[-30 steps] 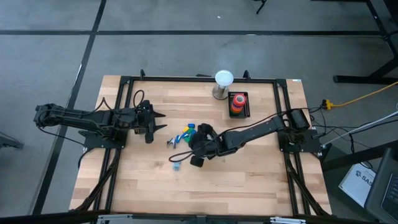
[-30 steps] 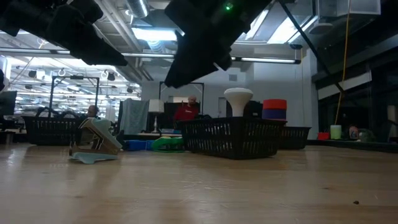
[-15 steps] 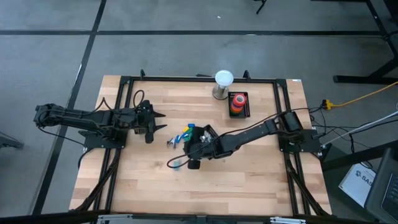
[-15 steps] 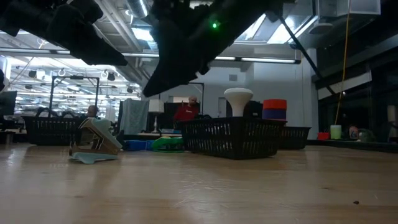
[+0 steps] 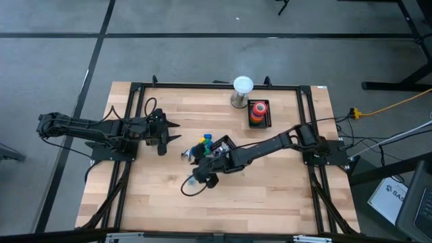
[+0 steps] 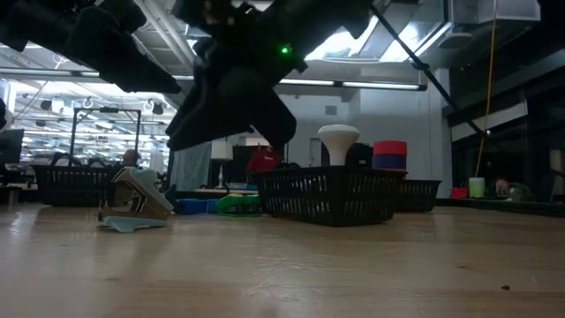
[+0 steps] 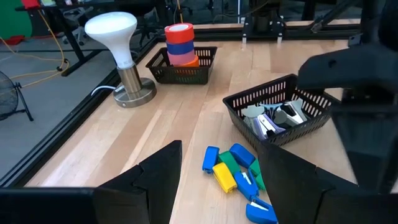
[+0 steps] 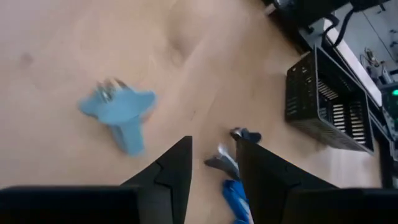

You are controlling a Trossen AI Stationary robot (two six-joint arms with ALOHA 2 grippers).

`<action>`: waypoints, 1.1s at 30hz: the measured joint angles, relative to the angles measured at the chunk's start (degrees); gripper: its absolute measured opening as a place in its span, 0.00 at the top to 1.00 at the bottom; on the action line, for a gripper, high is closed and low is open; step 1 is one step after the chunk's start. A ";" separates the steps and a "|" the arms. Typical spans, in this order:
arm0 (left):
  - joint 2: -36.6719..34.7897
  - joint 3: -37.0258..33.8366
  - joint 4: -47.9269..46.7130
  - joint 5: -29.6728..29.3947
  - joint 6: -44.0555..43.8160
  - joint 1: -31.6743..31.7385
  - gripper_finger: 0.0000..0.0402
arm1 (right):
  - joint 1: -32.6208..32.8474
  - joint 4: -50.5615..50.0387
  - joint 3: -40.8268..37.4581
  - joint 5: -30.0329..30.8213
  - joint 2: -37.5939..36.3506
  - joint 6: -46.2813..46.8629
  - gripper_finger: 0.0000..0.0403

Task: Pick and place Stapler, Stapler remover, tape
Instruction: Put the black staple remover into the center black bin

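A light-blue stapler remover (image 8: 118, 113) lies flat on the wooden table, just ahead of my right gripper (image 8: 212, 171), which hovers over it open and slanting down with nothing between its fingers. In the high view that gripper (image 5: 200, 177) is at mid-table beside the remover (image 5: 192, 181). The tape (image 5: 258, 110), a stack of red, blue and orange rolls (image 7: 180, 43), stands in a small black basket at the far side. A second black basket (image 7: 311, 115) holds small grey and black items; I cannot tell whether one is a stapler. My left gripper (image 5: 173, 132) waits open at the left.
A heap of blue, green and yellow blocky items (image 7: 236, 174) lies beside the mid-table basket (image 5: 225, 144). A white mushroom-shaped lamp (image 5: 241, 91) stands at the far edge next to the tape basket. A black frame (image 5: 135, 121) runs round the table. Bare wood lies toward the near edge.
My right gripper has moved toward the table's left and near edges and sunk lower, rolling about its own axis, and now hangs over the light-blue stapler remover. Its fingers have stayed apart. The remover has not moved.
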 joint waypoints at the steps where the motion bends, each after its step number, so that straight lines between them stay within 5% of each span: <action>1: 0.02 0.02 -0.02 0.00 0.00 -0.02 0.48 | -0.38 -1.10 0.79 0.02 0.30 -0.74 0.68; 14: 0.01 0.02 -0.03 0.00 0.00 -0.01 0.48 | -4.06 -7.28 8.74 0.02 7.26 -9.60 0.68; 33: 0.00 0.02 -0.01 0.01 0.00 0.00 0.48 | -5.13 -6.76 8.93 -1.08 9.88 -10.21 0.68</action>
